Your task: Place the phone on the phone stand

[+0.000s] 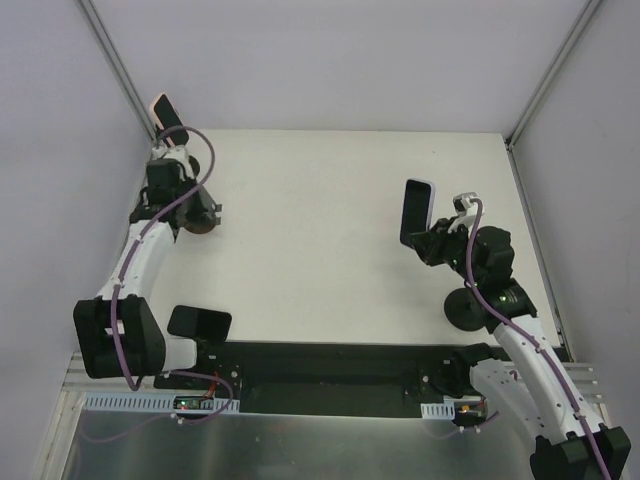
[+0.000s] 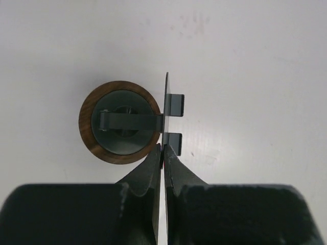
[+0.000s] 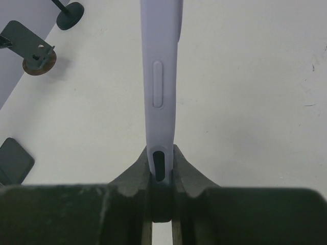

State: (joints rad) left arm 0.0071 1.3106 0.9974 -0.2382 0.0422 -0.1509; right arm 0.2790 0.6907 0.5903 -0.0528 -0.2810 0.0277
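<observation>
Your phone stand [image 2: 120, 122] is held up off the table, and your left gripper [image 2: 162, 154] is closed tight on the lower edge of the stand's upright plate. Well apart to the right of the stand, your right gripper [image 3: 161, 162] clamps 1 end of the lavender-cased phone [image 3: 159, 66], which stands upright, clear of the stand.

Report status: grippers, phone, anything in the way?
Left gripper shut on phone stand, at its plate. Right gripper shut on phone, not yet on stand. Bare table between them.
</observation>
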